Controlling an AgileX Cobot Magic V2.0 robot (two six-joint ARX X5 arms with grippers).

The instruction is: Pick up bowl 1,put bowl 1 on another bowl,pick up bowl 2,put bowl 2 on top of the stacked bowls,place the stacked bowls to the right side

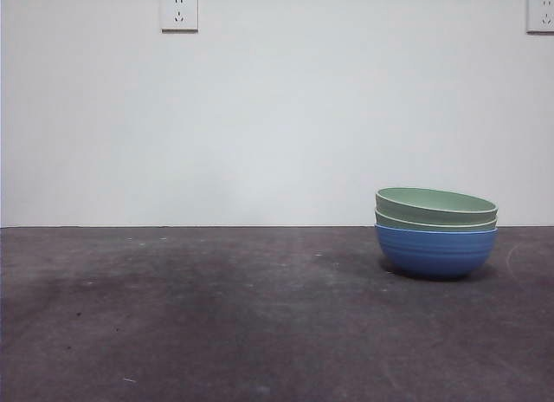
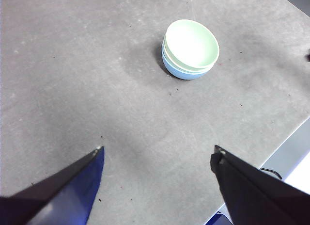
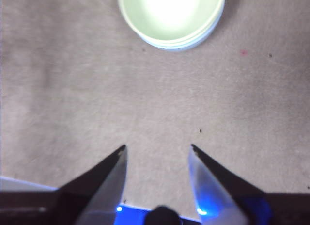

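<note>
The stacked bowls stand on the grey table at the right of the front view: a medium-blue ribbed bowl at the bottom with two pale green bowls nested in it. The left wrist view shows the stack from above, far off. My left gripper hangs open high over bare table, holding nothing. In the right wrist view the stack lies beyond my right gripper, which is open and empty, apart from the bowls.
Dark grey table with a white wall behind it carrying two sockets. The table's edge shows in the left wrist view, with a cable beyond it.
</note>
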